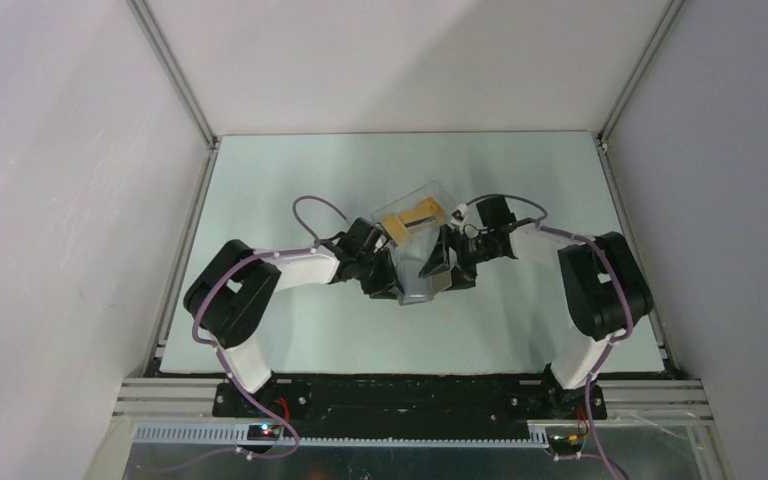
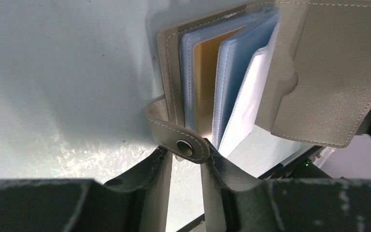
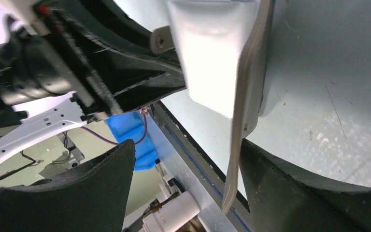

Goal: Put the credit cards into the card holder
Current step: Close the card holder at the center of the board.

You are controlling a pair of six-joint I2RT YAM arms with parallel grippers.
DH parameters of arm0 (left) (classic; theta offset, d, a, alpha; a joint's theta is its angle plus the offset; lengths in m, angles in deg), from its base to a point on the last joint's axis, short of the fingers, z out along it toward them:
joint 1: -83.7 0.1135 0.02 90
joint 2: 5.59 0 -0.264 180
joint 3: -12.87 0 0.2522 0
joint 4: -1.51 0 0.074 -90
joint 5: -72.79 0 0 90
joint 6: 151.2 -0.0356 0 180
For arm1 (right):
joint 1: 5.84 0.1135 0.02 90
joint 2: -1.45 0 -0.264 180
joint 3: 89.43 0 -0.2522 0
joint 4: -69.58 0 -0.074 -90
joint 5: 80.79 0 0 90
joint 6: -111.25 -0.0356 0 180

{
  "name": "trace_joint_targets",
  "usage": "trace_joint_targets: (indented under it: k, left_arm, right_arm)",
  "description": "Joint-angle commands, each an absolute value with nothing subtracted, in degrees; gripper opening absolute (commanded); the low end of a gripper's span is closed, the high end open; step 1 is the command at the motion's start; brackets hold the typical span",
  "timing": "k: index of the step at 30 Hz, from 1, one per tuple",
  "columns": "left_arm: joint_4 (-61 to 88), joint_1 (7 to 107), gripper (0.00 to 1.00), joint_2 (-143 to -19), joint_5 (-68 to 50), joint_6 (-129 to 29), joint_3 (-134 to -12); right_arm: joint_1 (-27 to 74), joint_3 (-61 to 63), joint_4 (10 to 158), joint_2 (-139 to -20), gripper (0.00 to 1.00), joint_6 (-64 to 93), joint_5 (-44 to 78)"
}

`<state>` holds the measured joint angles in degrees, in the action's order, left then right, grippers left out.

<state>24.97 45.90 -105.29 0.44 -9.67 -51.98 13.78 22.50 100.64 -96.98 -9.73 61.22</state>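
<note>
The grey-taupe card holder (image 1: 418, 285) stands open between my two grippers at the table's middle. In the left wrist view the card holder (image 2: 328, 72) fans out its clear pockets, and one pocket holds an orange-gold credit card (image 2: 205, 82). My left gripper (image 2: 187, 154) is slightly open at the holder's lower edge, with the snap strap (image 2: 183, 142) lying across its tips. It also shows in the top view (image 1: 388, 282). My right gripper (image 3: 188, 154) is open, and the holder's cover flap (image 3: 249, 87) hangs against one finger (image 3: 290, 193). More credit cards (image 1: 410, 220) lie in a clear box.
The clear plastic box (image 1: 438, 195) sits just behind the holder, touching distance from both wrists. The table's near edge with a metal rail (image 3: 198, 159) and blue plastic parts (image 3: 130, 130) lies below the right gripper. Grey walls enclose the table on three sides.
</note>
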Motion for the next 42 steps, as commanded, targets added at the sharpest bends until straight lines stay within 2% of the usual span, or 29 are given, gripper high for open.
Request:
trace_joint_targets:
  k: [1, 6, 13, 18, 25, 29, 35, 42]
  left_arm:
    - [25.56, 45.75, 0.36, -102.42, -1.83, -10.85, -50.94]
    - [28.07, 45.76, 0.49, -99.44, -4.34, -11.37, -51.07]
    - [32.36, 46.39, 0.55, -95.3, -7.86, -10.23, -51.41]
    - [32.35, 48.36, 0.6, -94.25, -8.18, -9.57, -50.68]
    - [33.26, 49.68, 0.6, -97.07, -9.28, -9.66, -50.92]
    - [33.81, 49.73, 0.56, -96.11, -10.91, -9.19, -50.08]
    - [33.79, 49.99, 0.58, -92.66, -11.29, -9.24, -50.18]
    - [33.81, 51.84, 0.62, -89.72, -10.97, -7.44, -48.88]
  right_arm:
    - [16.68, 20.12, 99.64, -100.8, 0.8, -9.49, 62.03]
    - [18.65, 19.21, 96.65, -99.92, 0.77, -11.63, 62.96]
    - [19.88, 15.82, 101.37, -95.07, 0.77, -9.72, 59.21]
    - [20.03, 15.13, 100.01, -96.08, 0.76, -9.71, 59.81]
    - [20.27, 15.05, 95.05, -100.53, 0.68, -11.81, 61.24]
    - [20.59, 14.43, 90.89, -103.42, 0.63, -14.14, 62.63]
    - [22.88, 9.71, 96.5, -108.69, 0.57, -11.32, 59.83]
    - [25.13, 7.7, 106.19, -110.59, 0.54, -8.43, 51.63]
